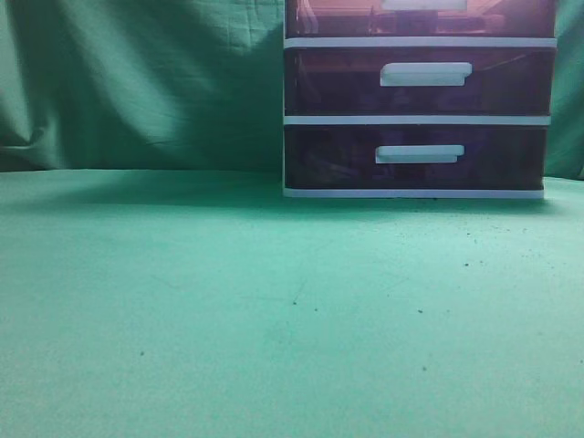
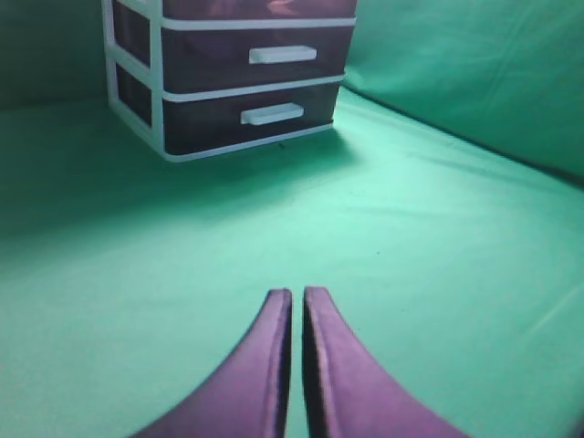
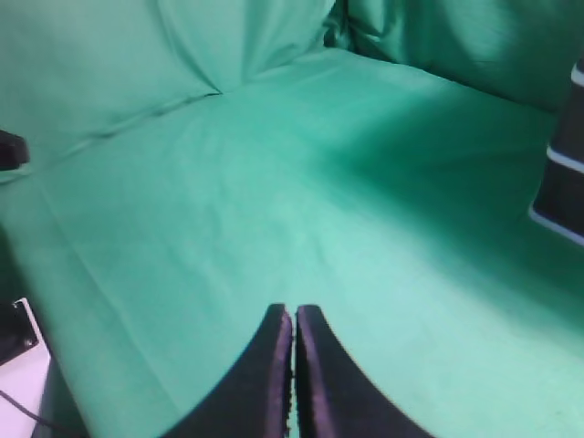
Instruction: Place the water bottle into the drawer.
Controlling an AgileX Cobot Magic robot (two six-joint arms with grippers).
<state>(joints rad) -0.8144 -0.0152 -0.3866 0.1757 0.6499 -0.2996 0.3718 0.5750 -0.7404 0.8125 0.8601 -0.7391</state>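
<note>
The top drawer [image 1: 420,16] is translucent reddish-purple with a white handle, cut off by the upper edge of the exterior view; its lower edge shows in the left wrist view [image 2: 260,9]. It looks shut. No water bottle shows in any view. My left gripper [image 2: 297,294] is shut and empty, low over the green cloth, well short of the drawer unit. My right gripper [image 3: 294,311] is shut and empty over bare cloth, with the unit's corner [image 3: 564,178] at its far right. Neither gripper shows in the exterior view.
The white-framed unit [image 1: 418,193] stands at the back right on the green cloth-covered table [image 1: 274,310], with two lower drawers [image 1: 420,80] [image 1: 415,157] shut. A green cloth backdrop [image 1: 137,82] hangs behind. A white and black object [image 3: 16,351] sits at the table's edge.
</note>
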